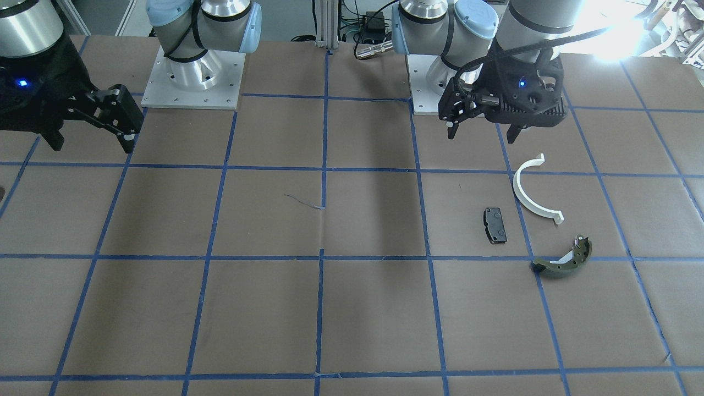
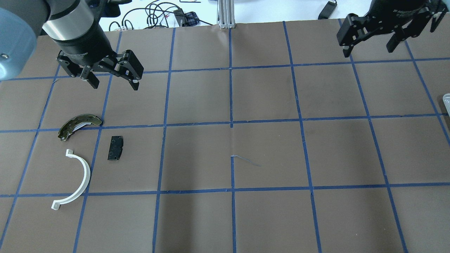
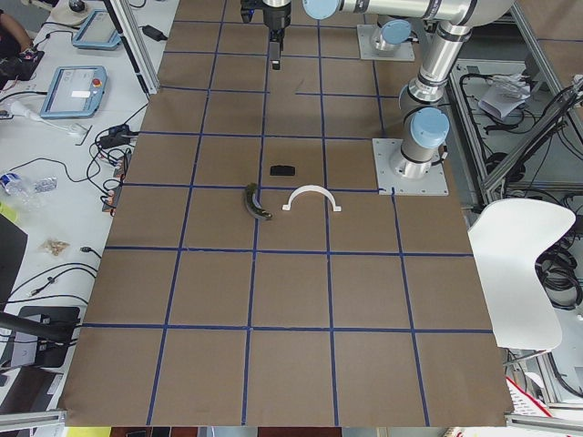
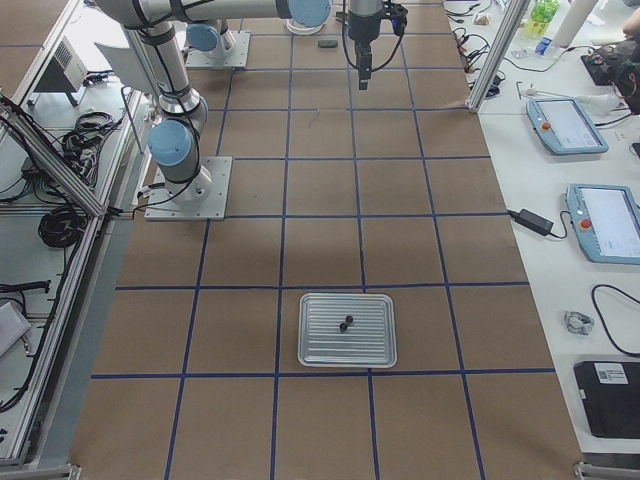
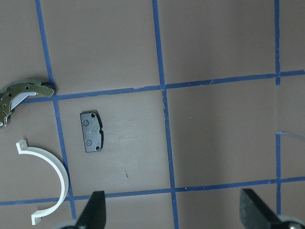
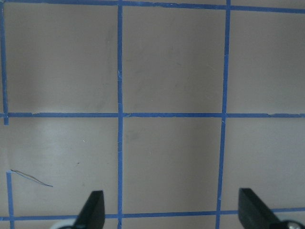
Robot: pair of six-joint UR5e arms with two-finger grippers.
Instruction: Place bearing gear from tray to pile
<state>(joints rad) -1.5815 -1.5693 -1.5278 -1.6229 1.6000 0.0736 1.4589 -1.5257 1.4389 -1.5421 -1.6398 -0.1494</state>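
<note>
1. The bearing gear (image 4: 348,319) shows only in the right side view, as a small dark piece lying in a flat silver tray (image 4: 372,348). A second small dark piece (image 4: 342,327) sits just beside it. Both are too small to make out teeth or shape.
2. The tray rests at the end of the table (image 2: 267,154) on the robot's right. In the overhead view only a sliver of its rim shows at the right edge.
3. The gear is well apart from both claws. The right gripper (image 2: 368,52) is the nearer one. It hangs above the paper, inward of the tray's rim.
4. The right gripper's fingers are spread wide with nothing between them. Its wrist view shows only brown paper and blue tape lines below.
5. The left gripper (image 2: 115,85) is also spread wide and empty. It is raised inward of the pile.
6. The pile is an olive-green shoe (image 2: 79,125), a black pad (image 2: 115,148) and a white half-ring (image 2: 75,179). They lie near one another with none touching.
</note>
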